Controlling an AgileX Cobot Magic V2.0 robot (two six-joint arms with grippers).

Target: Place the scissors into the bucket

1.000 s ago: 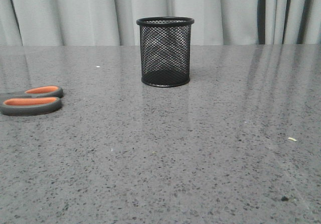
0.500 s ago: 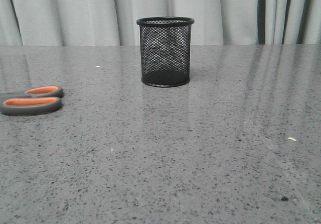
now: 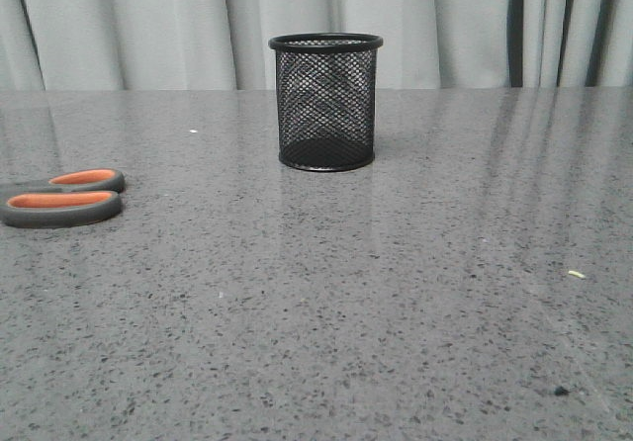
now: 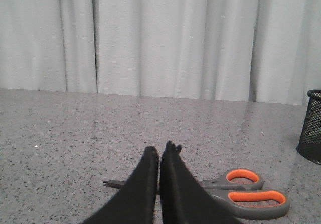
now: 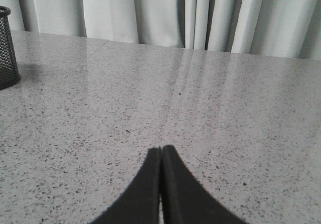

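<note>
The scissors [image 3: 61, 197] lie flat at the table's left edge, grey handles with orange lining; their blades run out of the front view. In the left wrist view the scissors [image 4: 246, 194] lie just beyond my left gripper [image 4: 160, 149], which is shut and empty, its fingers covering part of the blades. The black wire-mesh bucket [image 3: 325, 102] stands upright at the middle back of the table; it also shows in the left wrist view [image 4: 311, 126] and in the right wrist view [image 5: 7, 47]. My right gripper [image 5: 161, 148] is shut and empty over bare table.
The grey speckled table [image 3: 396, 293] stretches wide under everything. Pale curtains [image 3: 148, 26] hang behind its back edge. A small light crumb [image 3: 576, 274] and a dark speck [image 3: 561, 391] lie at the right front.
</note>
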